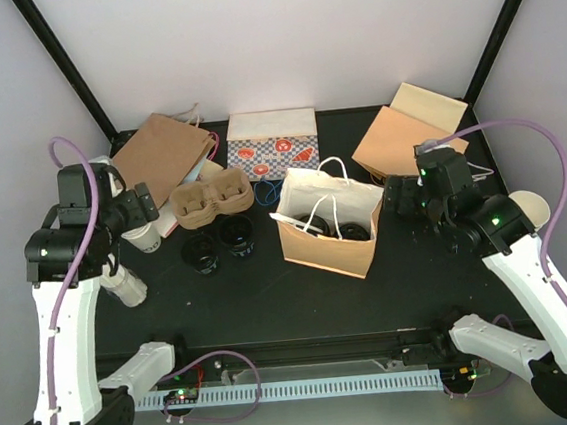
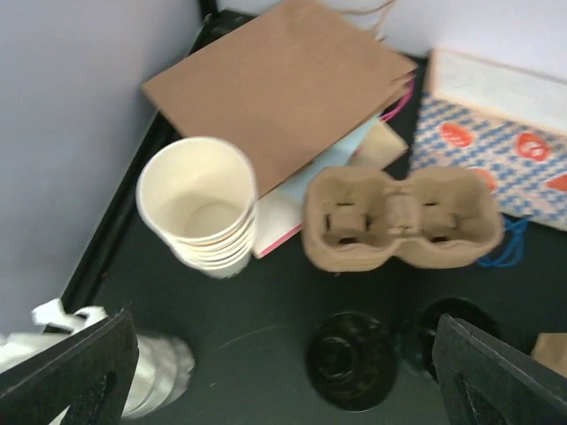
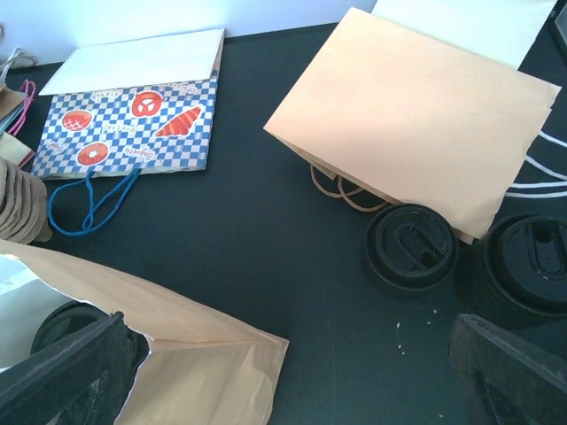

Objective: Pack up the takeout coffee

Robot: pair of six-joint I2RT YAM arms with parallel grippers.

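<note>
two open black cups [image 1: 235, 233] stand left of the open bag [image 1: 328, 255], just before the carriers [image 1: 210, 199].

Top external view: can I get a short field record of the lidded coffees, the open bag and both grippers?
open bag: upright, middle of the table, a black lid showing inside
left cups: two open black cups on the table beside the pulp carriers
right coffees: two lidded cups on the table by a flat bag
left gripper: open, empty, by the white paper cups
right gripper: open, empty
</note>
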